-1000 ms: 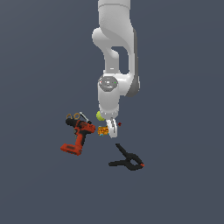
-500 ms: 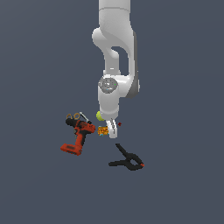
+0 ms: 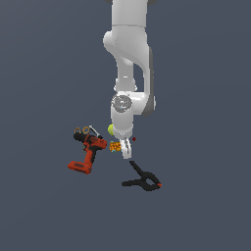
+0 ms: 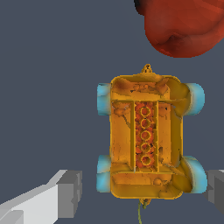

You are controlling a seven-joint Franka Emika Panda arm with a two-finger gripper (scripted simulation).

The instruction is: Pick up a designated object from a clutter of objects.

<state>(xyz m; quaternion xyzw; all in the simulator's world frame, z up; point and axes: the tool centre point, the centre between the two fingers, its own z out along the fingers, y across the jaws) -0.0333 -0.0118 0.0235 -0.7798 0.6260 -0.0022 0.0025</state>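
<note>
step: pre-grasp | gripper [image 4: 142, 192] spread wide, empty, straddling orange toy [image 4: 146, 138] | next: lower, close on its sides

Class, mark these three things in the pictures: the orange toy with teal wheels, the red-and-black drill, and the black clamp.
orange toy [image 4: 145, 138], wrist view, on its ribbed orange middle.
drill [image 3: 90, 152], exterior view, on its red body.
black clamp [image 3: 144, 180], exterior view, where its black arms meet.
</note>
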